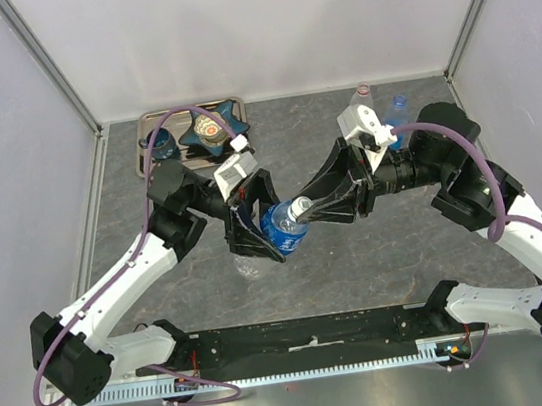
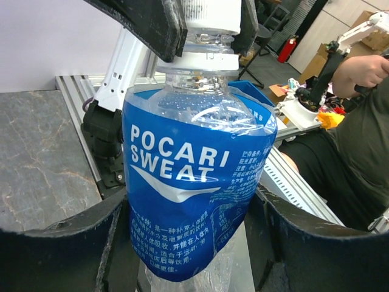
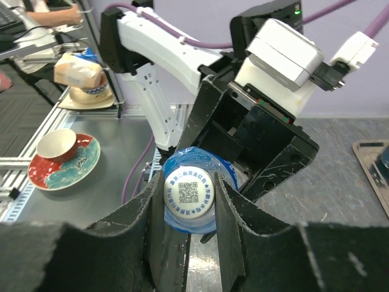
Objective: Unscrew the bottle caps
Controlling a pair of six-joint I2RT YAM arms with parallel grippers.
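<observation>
A blue-labelled Pocari Sweat bottle point(image 1: 283, 230) point(image 2: 188, 176) is held above the middle of the table, its neck pointing right. My left gripper point(image 1: 270, 231) point(image 2: 191, 243) is shut on its labelled body, with a dark finger pressing on each side. The white bottle cap point(image 3: 188, 193) point(image 2: 209, 15), printed with a QR code, sits on the neck. My right gripper point(image 1: 302, 209) point(image 3: 188, 204) is shut on that cap, one finger against each side of it. Below the label, the bottle's clear lower part is creased.
The held bottle's clear lower part shows under the left gripper. Two more bottles point(image 1: 364, 96) point(image 1: 398, 106) stand at the back right, behind the right arm. At the back left, a metal tray point(image 1: 148, 121) holds a blue star-shaped dish point(image 1: 210, 128) and a dark blue mug point(image 1: 163, 143).
</observation>
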